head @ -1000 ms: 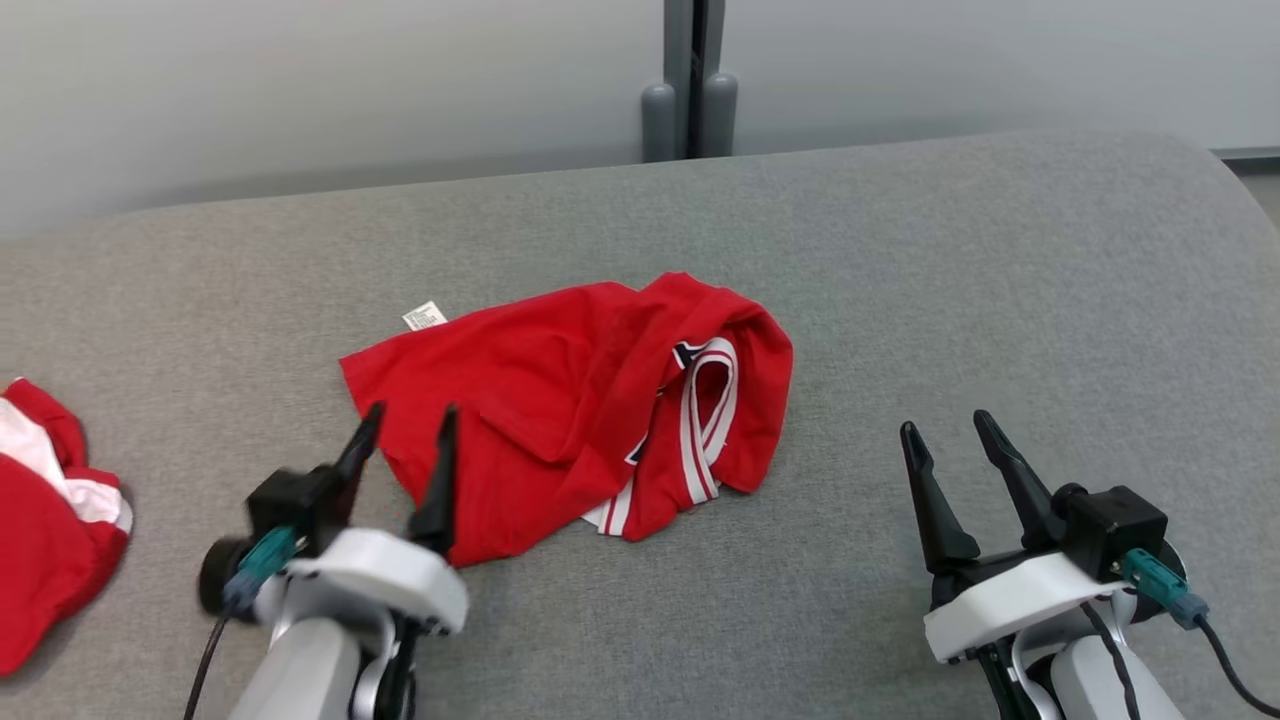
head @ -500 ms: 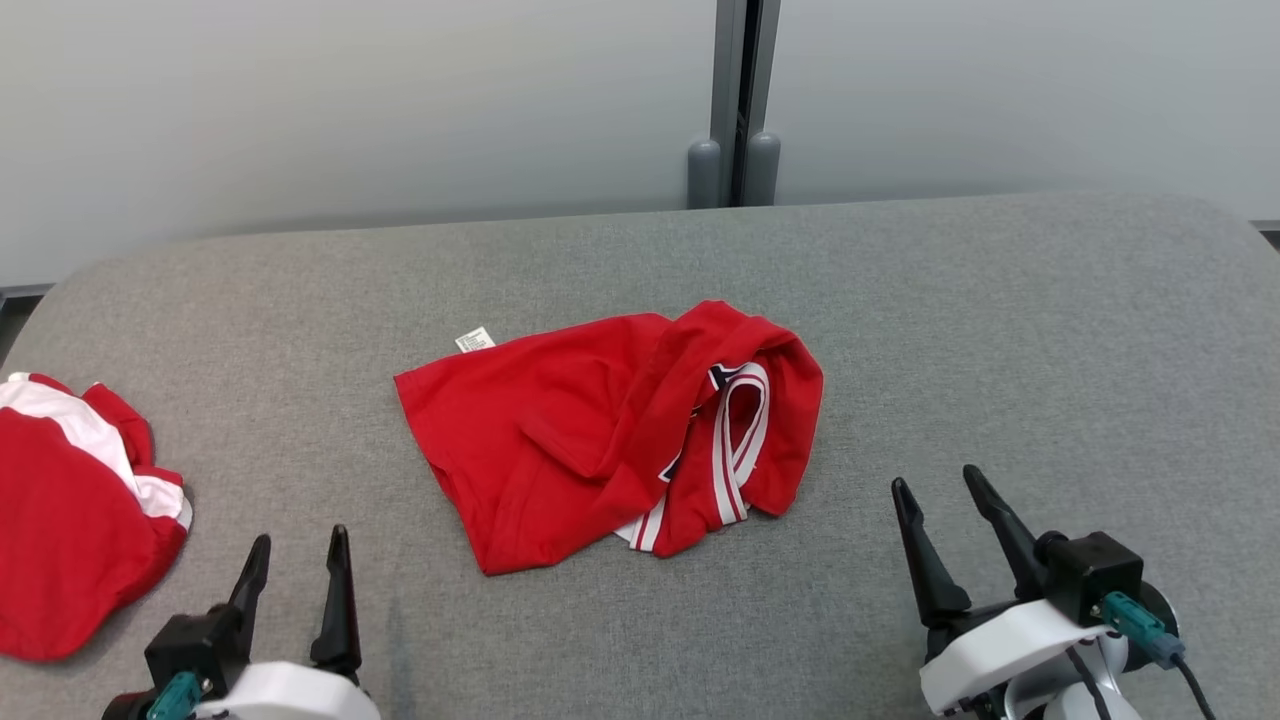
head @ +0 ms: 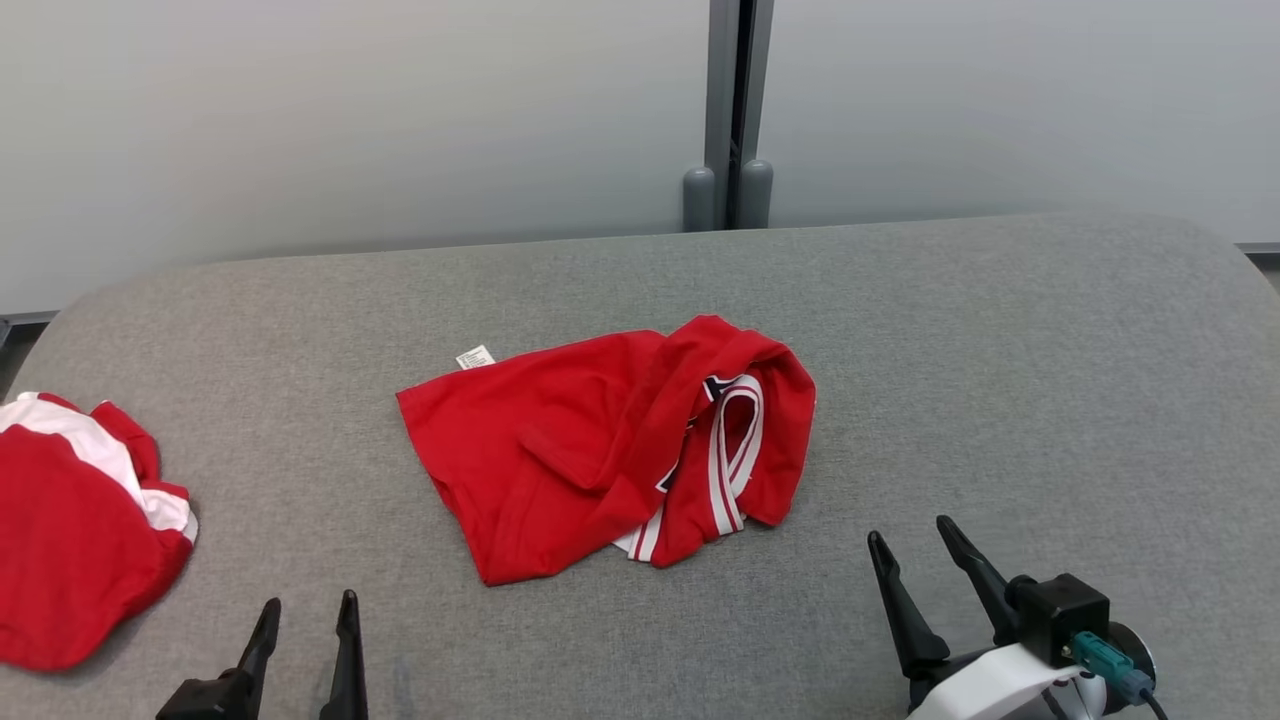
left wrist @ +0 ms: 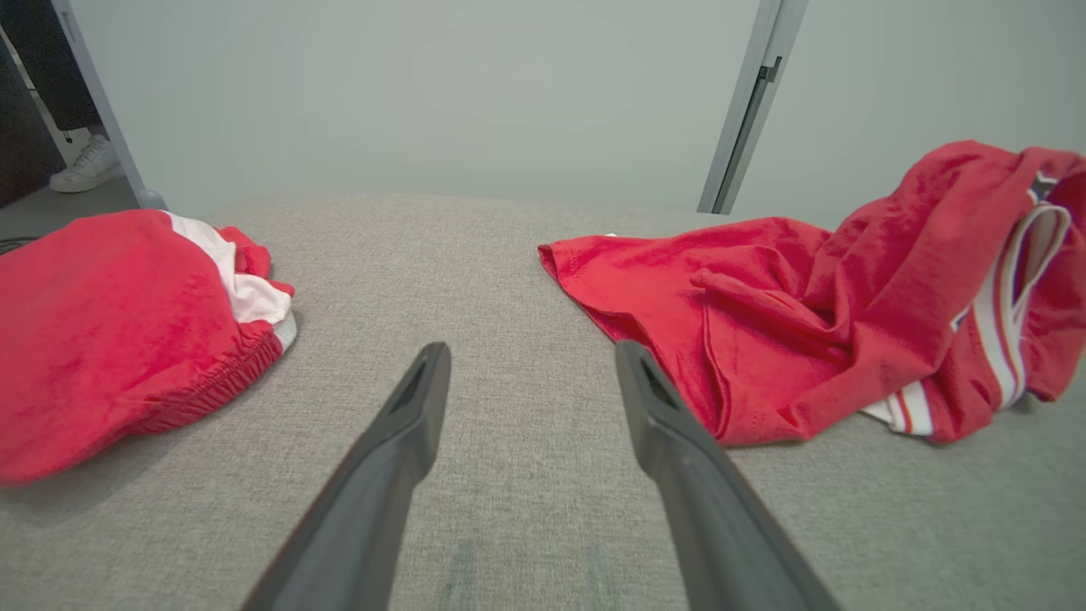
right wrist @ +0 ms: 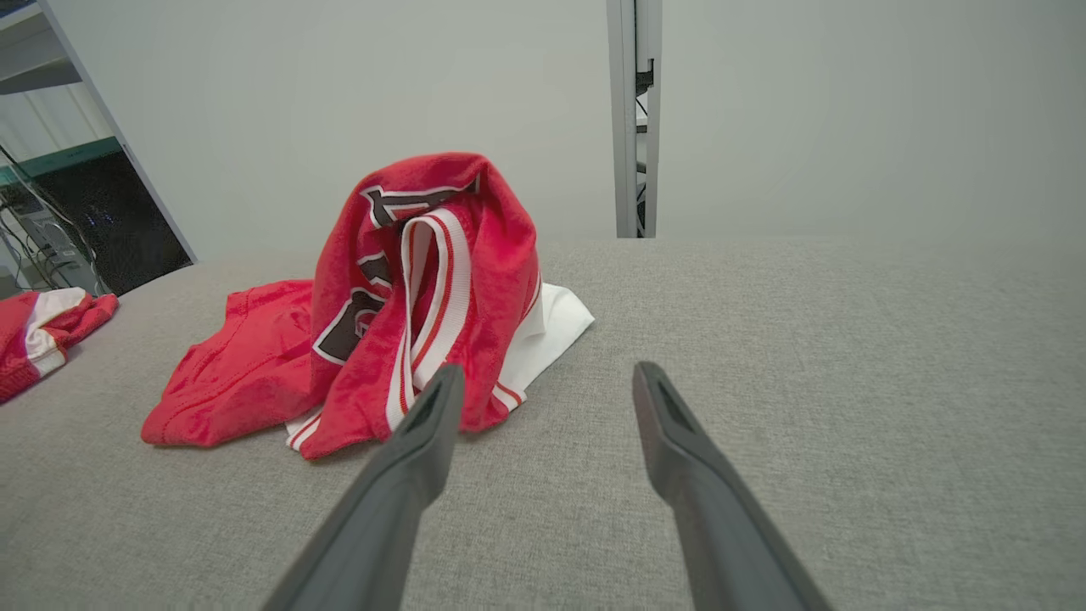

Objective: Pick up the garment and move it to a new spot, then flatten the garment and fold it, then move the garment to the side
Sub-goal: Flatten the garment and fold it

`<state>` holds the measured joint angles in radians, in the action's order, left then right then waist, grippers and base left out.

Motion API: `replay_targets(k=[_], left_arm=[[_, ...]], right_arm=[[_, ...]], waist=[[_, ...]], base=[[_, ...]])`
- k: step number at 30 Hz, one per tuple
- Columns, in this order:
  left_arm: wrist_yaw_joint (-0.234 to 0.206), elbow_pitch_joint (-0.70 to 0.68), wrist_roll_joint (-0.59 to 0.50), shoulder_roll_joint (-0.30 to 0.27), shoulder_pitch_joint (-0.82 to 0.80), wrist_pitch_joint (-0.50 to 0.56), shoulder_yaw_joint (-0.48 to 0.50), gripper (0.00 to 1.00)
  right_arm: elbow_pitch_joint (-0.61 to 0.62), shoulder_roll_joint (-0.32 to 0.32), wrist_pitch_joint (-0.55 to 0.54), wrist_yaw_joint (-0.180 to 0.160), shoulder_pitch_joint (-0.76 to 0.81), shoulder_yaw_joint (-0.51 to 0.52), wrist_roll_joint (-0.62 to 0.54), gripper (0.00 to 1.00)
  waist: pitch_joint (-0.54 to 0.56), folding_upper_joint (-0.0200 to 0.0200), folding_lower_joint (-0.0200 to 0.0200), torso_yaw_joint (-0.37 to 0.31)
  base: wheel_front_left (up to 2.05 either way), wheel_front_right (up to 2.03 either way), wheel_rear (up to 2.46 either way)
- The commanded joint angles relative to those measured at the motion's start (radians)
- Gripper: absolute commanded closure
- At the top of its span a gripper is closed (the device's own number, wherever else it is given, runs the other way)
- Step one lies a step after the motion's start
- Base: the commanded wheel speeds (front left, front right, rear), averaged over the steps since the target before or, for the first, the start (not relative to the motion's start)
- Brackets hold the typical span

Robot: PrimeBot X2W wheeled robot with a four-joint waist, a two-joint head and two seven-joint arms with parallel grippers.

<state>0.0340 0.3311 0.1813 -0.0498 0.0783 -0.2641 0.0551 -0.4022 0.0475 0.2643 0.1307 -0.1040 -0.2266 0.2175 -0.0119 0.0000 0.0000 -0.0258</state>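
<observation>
The robot's left gripper [head: 309,602] and right gripper [head: 908,530] rest low over a grey fabric-covered surface [head: 1000,350], both with fingers spread wide and nothing between them. The task's red garment [head: 600,450] lies crumpled ahead of the two, between their lines of reach. It is ahead and to the right of the left gripper [left wrist: 532,350] and ahead and to the left of the right gripper [right wrist: 548,369], touching neither. From the right wrist the garment [right wrist: 407,280] stands in a rumpled peak, with red-and-white striped trim and dark lettering showing. From the left wrist the garment [left wrist: 806,297] spreads flatter at its near corner. A small white label [head: 475,357] sticks out at its far edge. A second red-and-white garment [head: 70,540] lies bunched well off to the left of the left gripper. Beyond the surface's rounded far edge stand pale grey wall panels [head: 350,120], joined by a grey post [head: 728,100] with two rounded feet. In the left wrist view a white shoe [left wrist: 85,165] shows on the floor past the panel's edge. A second ago the left gripper's fingers were at the garment's near left edge; it has since drawn back and now stands clear of the cloth. The head camera has shifted as well, while the garment keeps the same crumpled shape.
</observation>
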Motion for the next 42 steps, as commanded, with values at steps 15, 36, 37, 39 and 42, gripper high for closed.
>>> replay_targets(k=[15, 36, 37, 39, 42], left_arm=[[-0.002, 0.018, 0.030, -0.003, -0.036, -0.001, -0.086, 0.00], [-0.016, 0.019, 0.104, -0.003, -0.112, -0.001, -0.152, 0.00], [-0.017, 0.017, 0.104, -0.002, -0.115, -0.001, -0.153, 0.00], [-0.014, 0.021, 0.103, -0.002, -0.111, 0.000, -0.153, 0.00], [-0.012, 0.023, 0.098, -0.003, -0.105, -0.001, -0.147, 0.00]], right_arm=[[-0.096, 0.007, 0.000, 0.000, -0.086, -0.188, 0.019, 0.00], [-0.339, 0.011, -0.003, 0.000, -0.253, -0.126, -0.146, 1.00], [-0.315, 0.010, -0.002, 0.000, -0.254, -0.124, -0.149, 1.00], [-0.265, 0.013, 0.000, 0.000, -0.244, -0.115, -0.144, 1.00], [-0.204, 0.024, 0.000, 0.000, -0.229, -0.103, -0.137, 1.00]], waist=[[-0.060, 0.0000, 0.0000, 0.196], [-0.203, 0.0000, 0.0000, 0.323], [-0.202, 0.0000, 0.0000, 0.317], [-0.192, 0.0000, 0.0000, 0.302], [-0.174, 0.0000, 0.0000, 0.280]], base=[[0.00, 0.00, 0.00], [0.00, 0.00, 0.00], [0.00, 0.00, 0.00], [0.00, 0.00, 0.00], [0.00, 0.00, 0.00]])
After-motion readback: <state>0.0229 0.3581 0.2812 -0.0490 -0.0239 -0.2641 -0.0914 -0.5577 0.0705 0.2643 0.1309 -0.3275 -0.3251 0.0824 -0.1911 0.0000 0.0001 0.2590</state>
